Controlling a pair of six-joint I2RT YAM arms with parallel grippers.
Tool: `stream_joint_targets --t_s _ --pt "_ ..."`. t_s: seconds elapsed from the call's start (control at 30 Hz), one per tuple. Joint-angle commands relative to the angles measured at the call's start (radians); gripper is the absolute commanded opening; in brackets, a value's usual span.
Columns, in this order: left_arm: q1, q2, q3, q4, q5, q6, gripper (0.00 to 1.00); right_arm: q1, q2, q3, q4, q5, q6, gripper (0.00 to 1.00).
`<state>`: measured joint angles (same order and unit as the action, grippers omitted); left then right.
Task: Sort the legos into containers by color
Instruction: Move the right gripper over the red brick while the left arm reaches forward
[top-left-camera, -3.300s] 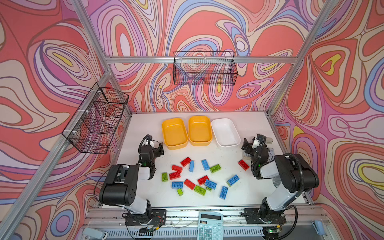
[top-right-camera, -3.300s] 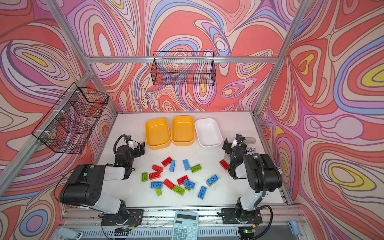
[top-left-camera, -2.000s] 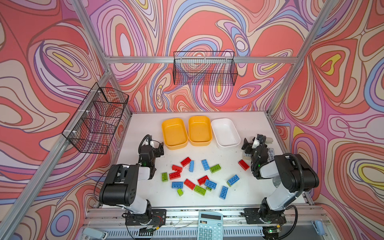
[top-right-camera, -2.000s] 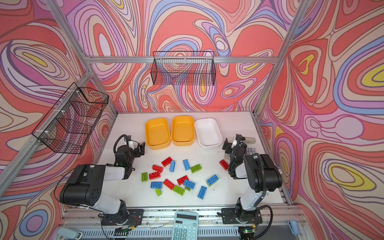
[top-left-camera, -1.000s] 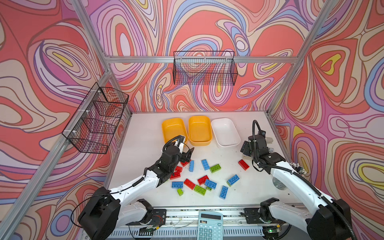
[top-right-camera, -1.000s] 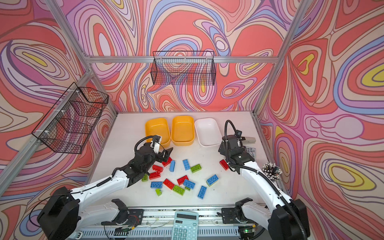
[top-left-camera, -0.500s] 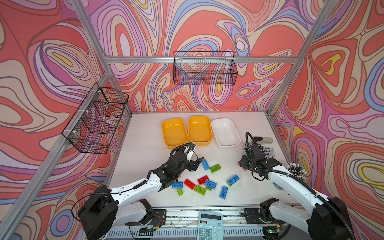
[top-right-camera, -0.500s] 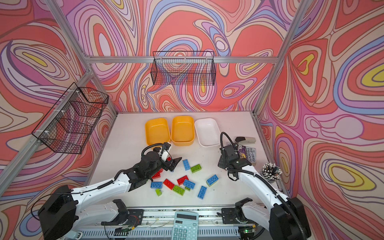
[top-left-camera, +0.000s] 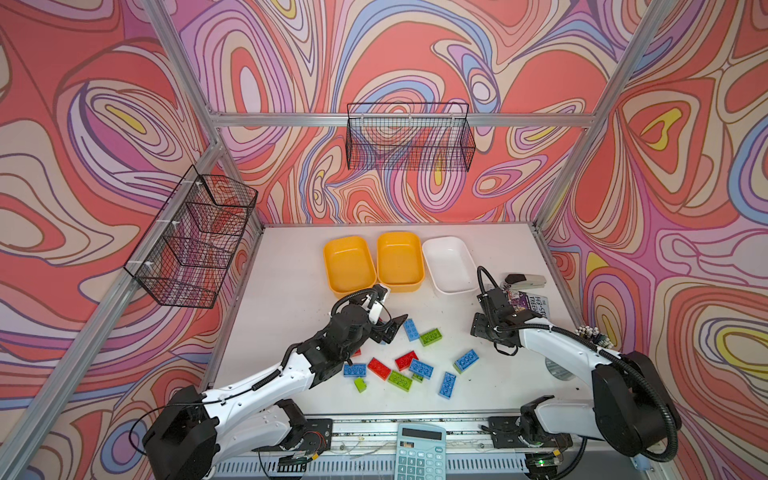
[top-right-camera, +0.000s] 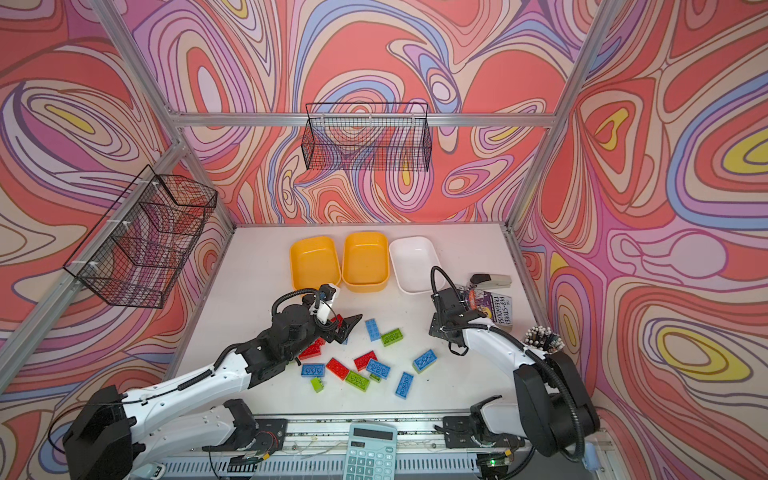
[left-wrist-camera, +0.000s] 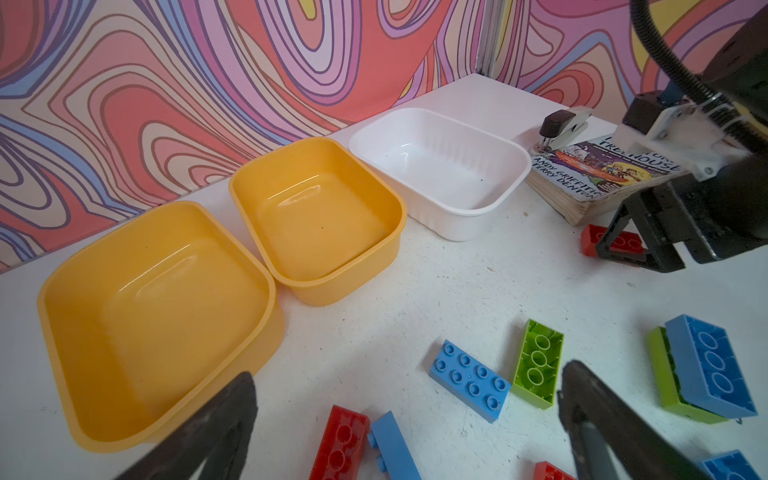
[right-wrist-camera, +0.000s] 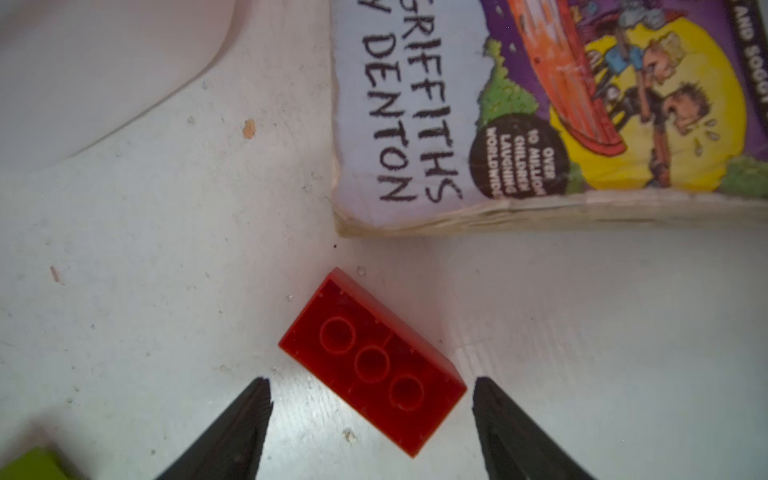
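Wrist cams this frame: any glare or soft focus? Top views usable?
Left wrist view: glare patches on the middle yellow tub floor; fingers of the left gripper soft in the foreground. Right wrist view: red brick and book cover sharp, white tub corner blurred. Both top views: evenly lit, table free of glare.

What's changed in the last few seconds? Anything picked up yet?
The left gripper came forward from rest and hovers open at the back edge of the bricks; the right gripper came forward too and hangs over the lone red brick beside the book, fingers open. Nothing gripped yet. The visible bricks and empty tubs stayed put.
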<state>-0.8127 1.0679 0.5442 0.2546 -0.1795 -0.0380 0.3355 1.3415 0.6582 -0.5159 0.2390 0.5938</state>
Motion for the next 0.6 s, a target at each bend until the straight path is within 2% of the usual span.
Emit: stream_joint_targets --t_s 0.0,0.3,0.57 --pt "-0.004 -0.026 -0.018 0.012 0.015 -0.021 1.00 0.006 0.024 0.045 0.025 0.008 -0.041 0.81" --pt "-0.004 -0.074 -0.073 0.000 -0.016 -0.005 1.00 0.005 0.039 0.026 0.054 -0.047 -0.075 0.81" --pt "-0.005 -0.075 -0.067 -0.022 -0.004 -0.019 1.00 0.006 0.040 -0.018 0.109 -0.109 -0.052 0.81"
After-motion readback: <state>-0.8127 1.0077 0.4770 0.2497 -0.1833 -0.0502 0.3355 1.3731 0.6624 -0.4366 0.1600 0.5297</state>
